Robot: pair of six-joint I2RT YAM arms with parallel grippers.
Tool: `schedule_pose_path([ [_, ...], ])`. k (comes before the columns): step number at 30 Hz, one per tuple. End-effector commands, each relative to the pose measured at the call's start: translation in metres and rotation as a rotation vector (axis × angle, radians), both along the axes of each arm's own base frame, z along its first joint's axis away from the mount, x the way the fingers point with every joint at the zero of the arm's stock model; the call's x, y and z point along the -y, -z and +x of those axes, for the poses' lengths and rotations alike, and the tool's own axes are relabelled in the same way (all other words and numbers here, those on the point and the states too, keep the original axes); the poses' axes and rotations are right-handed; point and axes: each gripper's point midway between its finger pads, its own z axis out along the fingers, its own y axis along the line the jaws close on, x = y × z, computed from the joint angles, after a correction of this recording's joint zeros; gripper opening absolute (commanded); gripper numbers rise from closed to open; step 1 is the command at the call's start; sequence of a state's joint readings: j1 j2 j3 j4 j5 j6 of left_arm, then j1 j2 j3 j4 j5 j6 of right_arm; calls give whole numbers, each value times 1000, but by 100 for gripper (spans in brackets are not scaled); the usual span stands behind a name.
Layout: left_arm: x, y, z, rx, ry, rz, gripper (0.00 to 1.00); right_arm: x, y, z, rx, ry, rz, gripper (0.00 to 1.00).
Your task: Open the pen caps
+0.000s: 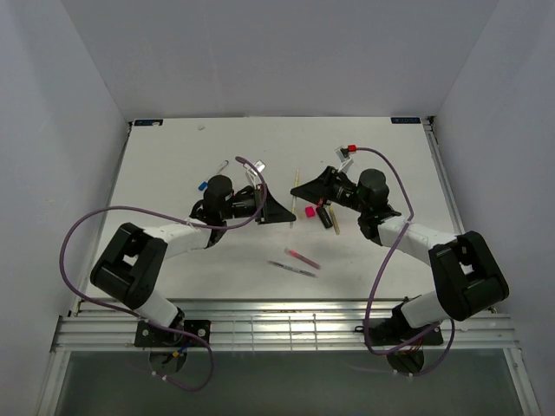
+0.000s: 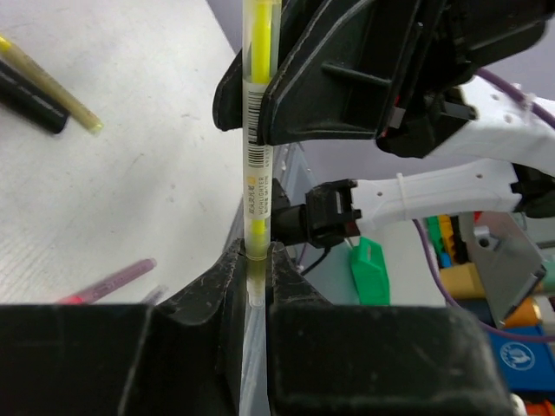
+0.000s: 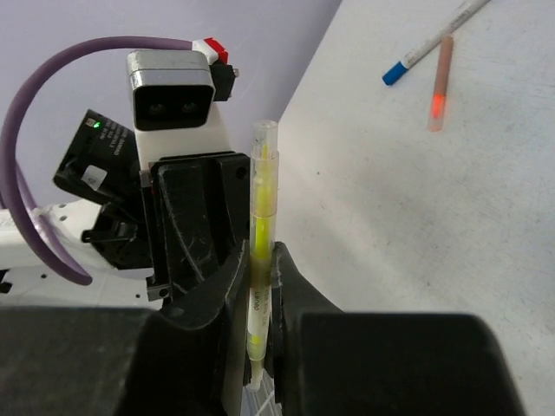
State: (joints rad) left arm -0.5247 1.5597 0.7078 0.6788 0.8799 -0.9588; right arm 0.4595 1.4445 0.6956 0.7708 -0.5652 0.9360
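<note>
A yellow highlighter [image 1: 297,178] is held off the table between both grippers at the table's middle. My left gripper [image 2: 256,260] is shut on one end of it, and the barrel [image 2: 255,173] runs up past the right gripper's fingers [image 2: 329,95]. My right gripper [image 3: 263,264] is shut on the labelled barrel [image 3: 264,199]. The highlighter's clear end piece [image 3: 264,143] sticks out beyond the right gripper, in front of the left gripper's body [image 3: 195,217]. In the top view the left gripper [image 1: 287,215] and right gripper [image 1: 299,188] are clearly apart.
On the table lie a pink pen [image 1: 303,258], a thin dark pen [image 1: 290,269], a black pen [image 1: 328,215], a yellowish pen [image 1: 335,222] and a pink piece [image 1: 310,211]. A blue-capped pen [image 1: 214,173] lies at the left. An orange pen [image 3: 440,82] lies beside that blue cap [image 3: 392,76].
</note>
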Motion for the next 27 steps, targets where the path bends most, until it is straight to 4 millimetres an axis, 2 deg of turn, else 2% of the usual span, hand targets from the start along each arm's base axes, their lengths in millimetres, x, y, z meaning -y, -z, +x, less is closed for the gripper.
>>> schedule_pose_path([
  [1,-2,-29,-43,76,213,-106,0,12,-37,4,160,8,111,8],
  [2,-4,-32,-48,82,228,-124,0,14,-42,1,184,-7,135,8],
  [3,-7,-30,-56,39,243,-137,0,15,-56,-7,233,-48,194,8],
  [4,-10,-39,-64,99,279,-177,0,20,-61,-8,250,-57,224,8],
  [6,-16,-44,-76,106,307,-229,0,23,-74,-21,278,-119,312,8],
  [9,-20,-47,-81,100,313,-264,0,26,-79,-25,244,-153,381,8],
  [12,-19,-41,-77,71,285,-257,0,28,-80,-23,250,-134,371,8],
  [13,-18,-36,-74,24,265,-229,0,27,-69,-16,223,-106,326,8],
  [14,-16,-30,-69,71,237,-204,0,28,-65,-12,218,-85,297,8],
  [15,-14,-25,-59,71,175,-178,0,28,-69,-11,239,-69,268,8],
  [16,-14,-4,-53,-31,127,-88,0,30,-64,-1,280,-14,211,8],
  [17,-14,-8,-48,82,94,-59,0,31,-45,8,204,22,142,8],
  [18,-14,-3,-33,92,4,-7,0,37,-54,17,236,97,114,8],
  [19,-16,11,-33,52,-25,63,0,41,-51,25,240,143,65,8],
  [20,-17,7,-34,118,-43,79,0,46,-31,32,222,176,-42,8],
  [23,-18,19,-33,145,-112,160,0,67,-41,52,290,333,-169,8],
  [27,-17,31,-39,159,-92,192,0,84,-47,59,309,419,-245,8],
])
